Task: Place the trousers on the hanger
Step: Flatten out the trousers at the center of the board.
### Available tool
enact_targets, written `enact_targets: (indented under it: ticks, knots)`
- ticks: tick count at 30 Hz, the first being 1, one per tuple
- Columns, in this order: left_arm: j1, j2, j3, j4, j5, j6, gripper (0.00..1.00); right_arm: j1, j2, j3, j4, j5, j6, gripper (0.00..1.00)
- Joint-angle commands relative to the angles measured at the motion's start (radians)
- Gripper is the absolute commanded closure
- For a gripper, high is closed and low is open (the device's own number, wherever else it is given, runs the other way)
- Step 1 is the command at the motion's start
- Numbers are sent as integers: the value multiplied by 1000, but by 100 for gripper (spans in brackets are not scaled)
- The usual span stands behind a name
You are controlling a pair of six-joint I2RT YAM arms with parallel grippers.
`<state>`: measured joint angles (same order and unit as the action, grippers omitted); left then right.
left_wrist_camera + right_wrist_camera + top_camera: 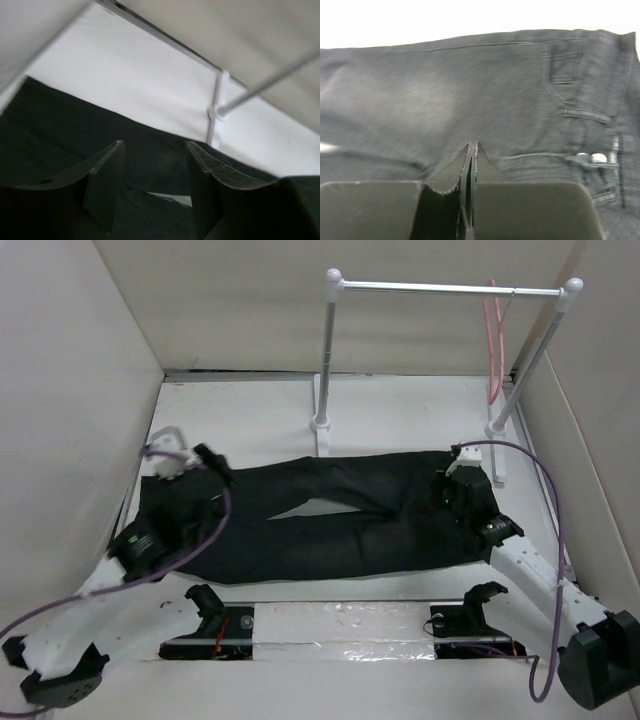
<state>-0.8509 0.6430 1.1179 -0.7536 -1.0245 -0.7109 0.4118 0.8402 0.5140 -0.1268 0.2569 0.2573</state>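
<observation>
While the trousers [330,515] lie flat across the white table [400,410], their waistband [625,100] is at the right end and both legs run toward the left, parting slightly near the middle. The left hand [155,150] is positioned over the leg end of the trousers with its fingers [107,180] partly open and only dark fabric showing between them. The right hand [473,147] is positioned over the hip area, near the front pocket and the metal button [592,158], with its two fingers pressed together. Whether its tips touch the fabric cannot be determined. The pink hanger [495,340] hangs by its hook from the right end of the white-and-silver rail [450,287]. This rail stands at the back of the table, behind the trousers and apart from both hands.
</observation>
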Motion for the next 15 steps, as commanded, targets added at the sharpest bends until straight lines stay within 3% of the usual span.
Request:
enact_targets:
  ticks: [1,2,4,5,9,12,13,15]
  knots:
    - [0,210,-85,376,248,108,55,-102,78,49,112,18,34,100]
    - [0,242,-107,440,356,119,56,-141,94,50,116,4,40,100]
    - [-22,340,-168,623,444,123,61,-270,123,35,178,-65,48,95]
    - [-71,375,-182,670,476,131,62,-312,131,26,203,-79,68,88]
    - [-253,641,-86,747,379,168,62,-452,232,15,332,-102,103,60]
    - [-339,778,-8,747,333,191,60,-524,387,83,319,-94,123,50]
    - [-339,794,-7,785,345,197,59,-580,426,98,331,-190,122,49]
    - [-330,811,-45,838,421,208,58,-619,526,130,346,-231,135,48]
